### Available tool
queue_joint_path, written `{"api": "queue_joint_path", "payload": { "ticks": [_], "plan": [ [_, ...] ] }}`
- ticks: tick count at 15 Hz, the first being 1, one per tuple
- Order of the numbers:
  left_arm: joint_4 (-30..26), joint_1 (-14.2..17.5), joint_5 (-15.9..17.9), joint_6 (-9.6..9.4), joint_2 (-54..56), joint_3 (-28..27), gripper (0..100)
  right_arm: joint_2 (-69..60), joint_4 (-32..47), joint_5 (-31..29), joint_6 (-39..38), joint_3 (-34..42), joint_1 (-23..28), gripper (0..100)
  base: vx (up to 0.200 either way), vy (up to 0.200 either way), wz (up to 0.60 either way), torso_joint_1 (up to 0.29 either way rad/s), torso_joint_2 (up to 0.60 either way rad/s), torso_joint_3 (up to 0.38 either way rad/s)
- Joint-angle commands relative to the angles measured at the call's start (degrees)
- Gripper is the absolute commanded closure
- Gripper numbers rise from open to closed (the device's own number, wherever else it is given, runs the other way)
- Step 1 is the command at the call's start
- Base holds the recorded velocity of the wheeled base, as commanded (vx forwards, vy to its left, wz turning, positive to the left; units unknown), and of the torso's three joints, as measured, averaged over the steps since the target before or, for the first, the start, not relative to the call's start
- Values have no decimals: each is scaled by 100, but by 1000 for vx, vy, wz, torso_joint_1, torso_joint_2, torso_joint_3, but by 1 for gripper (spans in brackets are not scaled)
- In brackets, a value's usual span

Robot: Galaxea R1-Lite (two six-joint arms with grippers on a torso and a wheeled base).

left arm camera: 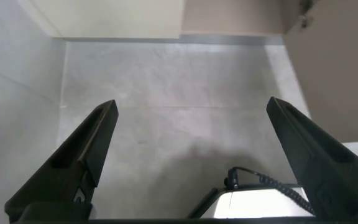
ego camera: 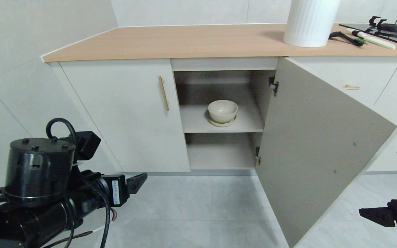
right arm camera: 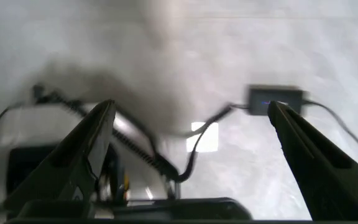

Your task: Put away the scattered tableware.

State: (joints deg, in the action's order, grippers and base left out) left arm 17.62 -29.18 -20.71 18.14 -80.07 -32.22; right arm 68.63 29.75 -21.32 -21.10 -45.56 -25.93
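A round cream ceramic bowl (ego camera: pixel 222 110) sits upright on a pale shallow saucer (ego camera: pixel 222 123) on the upper shelf (ego camera: pixel 195 120) of the white cabinet (ego camera: pixel 122 113), whose grey-lined door (ego camera: pixel 319 137) stands swung open. The left gripper (left arm camera: pixel 191 106) hangs low over the grey tiled floor (ego camera: pixel 202 206), fingers spread wide, holding nothing; the right gripper (right arm camera: pixel 191 104), well apart from it, is equally wide and bare. A tall white ribbed vessel (ego camera: pixel 310 22) stands on the wooden countertop (ego camera: pixel 184 41)

Tableware I'm tidying, on the shelf.
A cream bowl (ego camera: pixel 222 110) sits upright on a saucer (ego camera: pixel 222 123), upper cabinet shelf (ego camera: pixel 195 121).
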Motion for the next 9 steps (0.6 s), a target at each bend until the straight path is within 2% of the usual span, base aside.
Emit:
{"api": "queue_joint_path", "payload": {
  "ticks": [1, 2, 5, 9],
  "plan": [
    [5, 0, -3, 5, 9, -4, 0, 168, -21, -83, 89, -85, 536, 0, 0, 0, 0, 0, 0, 0],
    [5, 0, -3, 5, 9, 5, 0, 194, -21, -109, 97, -94, 642, 0, 0, 0, 0, 0, 0, 0],
    [5, 0, -3, 5, 9, 5, 0, 353, -232, -188, 194, -252, 1380, 0, 0, 0, 0, 0, 0, 0],
    [31, 0, -3, 14, 70, -21, 0, 871, -1744, -188, 124, -111, 2066, 0, 0, 0, 0, 0, 0, 0]
  ]
}}
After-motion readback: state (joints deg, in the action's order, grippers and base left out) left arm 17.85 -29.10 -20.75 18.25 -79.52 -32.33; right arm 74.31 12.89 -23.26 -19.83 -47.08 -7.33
